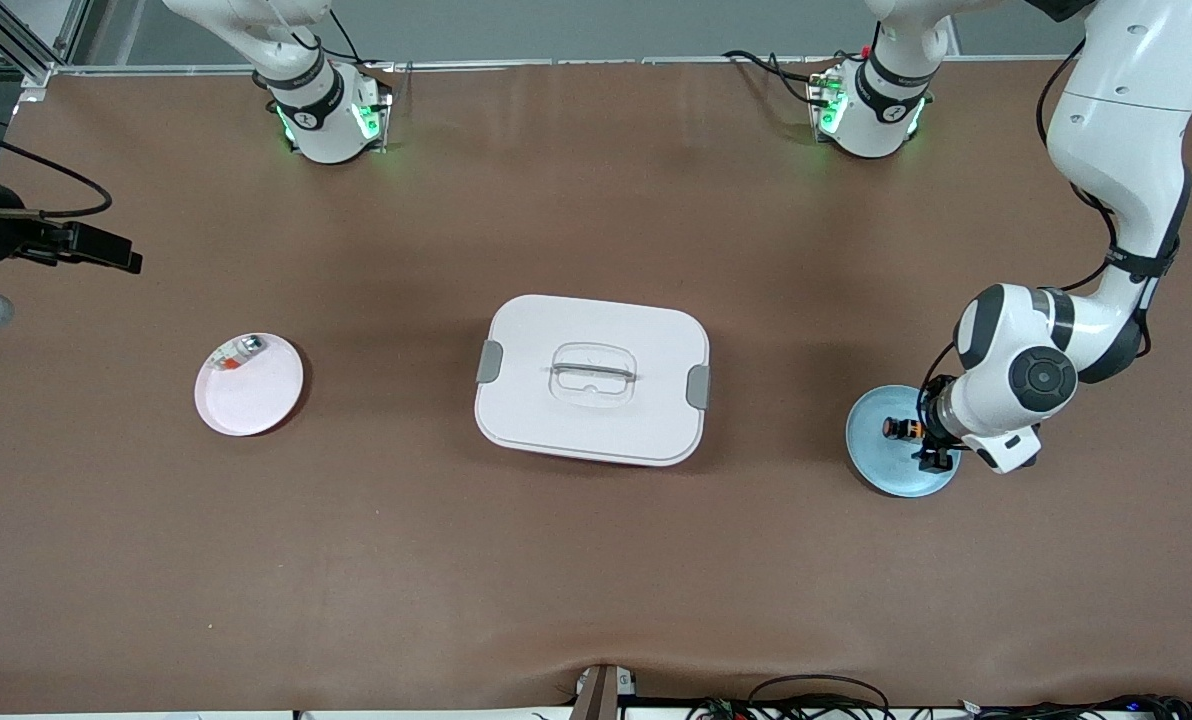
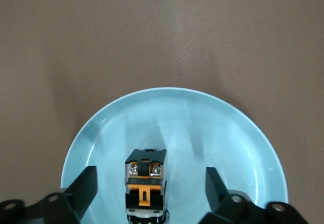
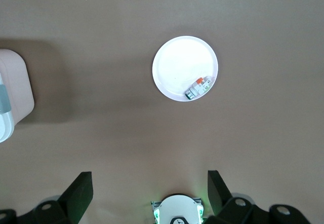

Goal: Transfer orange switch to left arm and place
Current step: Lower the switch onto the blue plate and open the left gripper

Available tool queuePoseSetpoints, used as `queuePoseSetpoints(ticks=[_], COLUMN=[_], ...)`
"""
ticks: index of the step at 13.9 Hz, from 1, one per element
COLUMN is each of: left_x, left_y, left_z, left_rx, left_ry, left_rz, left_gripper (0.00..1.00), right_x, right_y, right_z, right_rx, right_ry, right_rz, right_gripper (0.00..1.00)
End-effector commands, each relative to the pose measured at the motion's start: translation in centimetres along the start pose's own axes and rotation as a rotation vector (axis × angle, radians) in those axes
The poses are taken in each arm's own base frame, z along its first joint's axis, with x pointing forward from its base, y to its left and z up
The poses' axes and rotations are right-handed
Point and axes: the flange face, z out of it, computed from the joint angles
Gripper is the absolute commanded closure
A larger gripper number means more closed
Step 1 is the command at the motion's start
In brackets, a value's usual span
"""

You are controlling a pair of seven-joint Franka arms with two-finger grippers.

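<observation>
The orange switch [image 1: 898, 428], a small black part with orange marks, lies on a blue plate [image 1: 881, 465] toward the left arm's end of the table. My left gripper [image 1: 931, 445] is low over that plate. In the left wrist view the switch [image 2: 146, 183] lies between the open fingers [image 2: 86, 183] of my left gripper [image 2: 150, 178], with a gap on each side. My right gripper [image 3: 147, 183] is open and empty, high over the right arm's end; its black hand [image 1: 106, 250] shows at the front view's edge. The white box [image 1: 536, 340] stands mid-table between the plates.
A pink plate [image 1: 256, 395] at the right arm's end holds a clear-silver item with a red mark [image 1: 236, 352]; both show in the right wrist view [image 3: 177, 67], along with a corner of the box [image 3: 12, 97]. Brown table surface surrounds the box.
</observation>
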Motion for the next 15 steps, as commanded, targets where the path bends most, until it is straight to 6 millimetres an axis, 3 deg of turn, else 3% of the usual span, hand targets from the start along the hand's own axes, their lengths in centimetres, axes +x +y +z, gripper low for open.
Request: queuePoseSetpoints(ticks=[1,3,7,10,15], left_x=[-0.3,-0.4,0.0,-0.1,-0.2], left_y=[0.0,-0.1,-0.3,-0.3,-0.3], left_z=[-1.3,-2.4,-4.1,-4.6,-4.9], left_rx=[0.005,0.01,0.009,0.003,-0.019], left_ry=[0.02,0.028,0.03,0.016,-0.02], left_rz=[0.015,0.06,0.368,0.674,1.022], left_gripper=[0.0,0.0,0.0,0.0,0.0], right_x=[-2.2,-2.9,-3.1,-3.6,-4.8], right_y=[-0.2,-0.1,-0.2,-0.1,-0.1], right_z=[0.7,1.1,0.9,0.8,1.8], right_rx=[0.011,0.011,0.013,0.019,0.019], right_ry=[0.039,0.056,0.062,0.081,0.111], right_rz=[0.043,0.057,0.058,0.059,0.063], right_gripper=[0.0,0.0,0.0,0.0,0.0])
